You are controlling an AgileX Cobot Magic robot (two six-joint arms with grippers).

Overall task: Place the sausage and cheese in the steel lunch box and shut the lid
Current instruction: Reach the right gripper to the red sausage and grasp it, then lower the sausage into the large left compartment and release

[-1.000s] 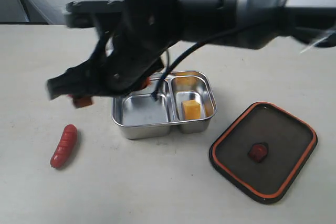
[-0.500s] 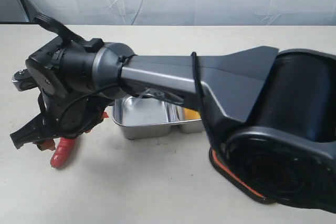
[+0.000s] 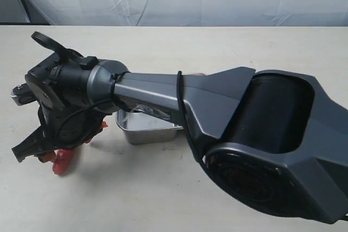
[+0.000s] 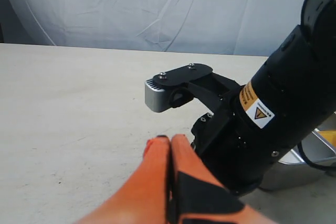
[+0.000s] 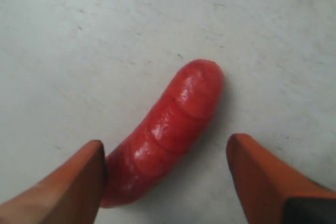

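The red ribbed sausage [image 5: 168, 129] lies on the table, between the spread fingers of my right gripper [image 5: 167, 148], which is open. One finger [image 5: 79, 182] is right against the sausage's end, the other [image 5: 257, 177] stands apart. In the exterior view the right gripper [image 3: 46, 153] has reached across to the left and hangs low over the sausage [image 3: 64, 162]. Only a corner of the steel lunch box [image 3: 149, 130] shows beneath the arm. Cheese and lid are hidden there. My left gripper [image 4: 170, 141] is shut on nothing, beside the right arm's wrist.
The right arm's big dark body [image 3: 261, 134] fills the middle and right of the exterior view. In the left wrist view the right wrist [image 4: 252, 129] stands close in front, with a strip of the steel box [image 4: 310, 156] behind it.
The right arm swung left from above the lunch box to the sausage, then dropped slightly lower around it. Its body now covers the box's right compartment and the lid.
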